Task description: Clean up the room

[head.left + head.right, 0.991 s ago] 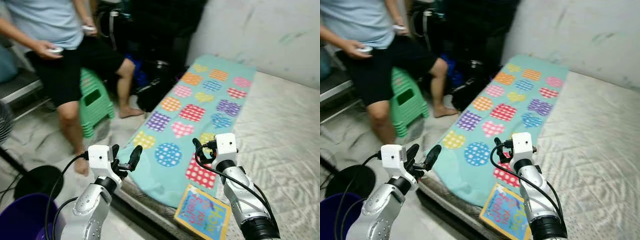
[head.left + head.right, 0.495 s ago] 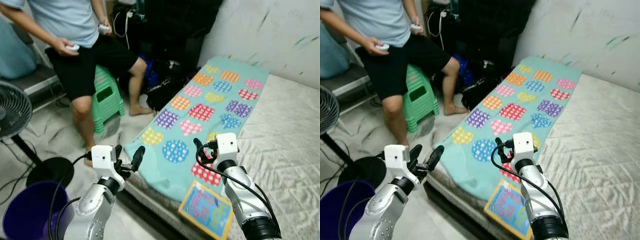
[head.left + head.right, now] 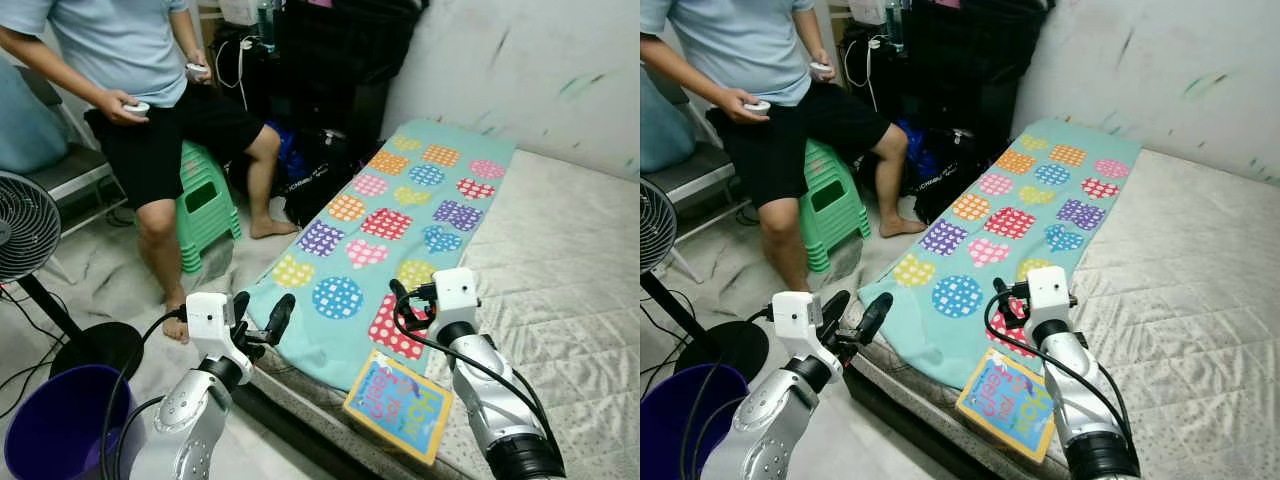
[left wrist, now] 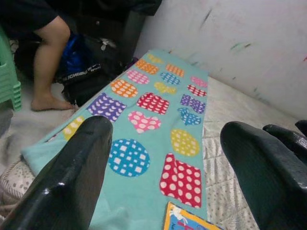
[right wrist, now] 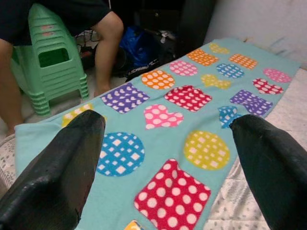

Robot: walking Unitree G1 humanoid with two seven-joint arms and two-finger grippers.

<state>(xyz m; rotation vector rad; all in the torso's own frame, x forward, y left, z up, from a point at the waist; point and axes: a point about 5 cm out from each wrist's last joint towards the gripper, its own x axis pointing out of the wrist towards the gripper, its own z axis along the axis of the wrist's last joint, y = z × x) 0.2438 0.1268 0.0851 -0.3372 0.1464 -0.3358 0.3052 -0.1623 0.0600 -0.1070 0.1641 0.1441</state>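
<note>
Black fingers (image 4: pixel 72 177) of left gripper (image 3: pixel 258 318) spread open, empty, held over floor (image 3: pixel 100 280) just off mattress (image 3: pixel 570 250) near edge. Right gripper (image 3: pixel 405 305) fingers (image 5: pixel 57 167) also apart, nothing held, over teal blanket (image 3: pixel 400 200) near its near end. Book (image 3: pixel 400 405) flat on mattress near edge, just below right gripper, touching blanket end. Blanket along mattress left edge, corner hanging over. Purple bucket (image 3: pixel 50 425) on floor bottom left, fan (image 3: pixel 25 225) beside. Person (image 3: pixel 130 80) seated on green stool (image 3: pixel 205 205) at far left.
</note>
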